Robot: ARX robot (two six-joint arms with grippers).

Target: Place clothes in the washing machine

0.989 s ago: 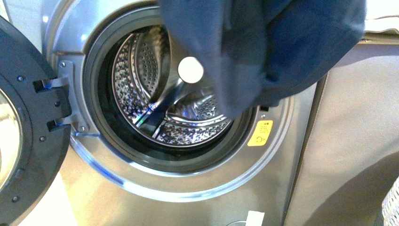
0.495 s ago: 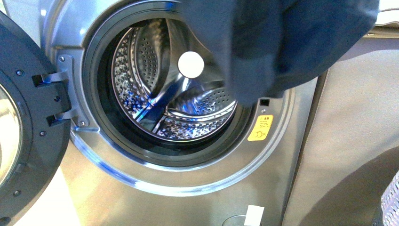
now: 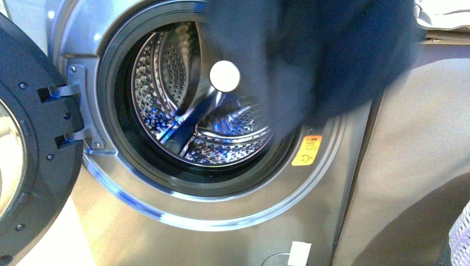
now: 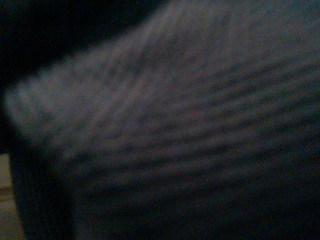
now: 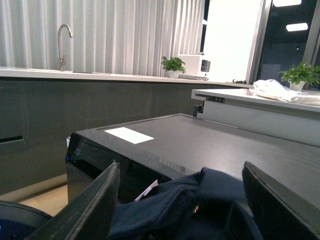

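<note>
1. Before the porthole of the washing machine (image 3: 166, 233), upper right, navy clothes (image 3: 332, 61) are hanging, blurred.
2. The right tool (image 5: 182, 197) is gaping, released, cloth lying between its jaws.
3. Fabric is hiding the left tool; I cannot tell its grip.

1. Setting: a domestic kitchen and laundry area. Whether it is a home or a showroom cannot be told.
2. A silver front-loading washing machine (image 3: 183, 233) stands beside a flat-fronted unit (image 3: 421, 166).
3. A gooseneck faucet (image 5: 61, 42) rises from a pale countertop (image 5: 115, 75) above dark cabinet fronts (image 5: 35, 130).
4. A potted plant (image 5: 173, 65), a small white appliance (image 5: 195, 65) and a pleated curtain (image 5: 125, 35) are also present.
</note>
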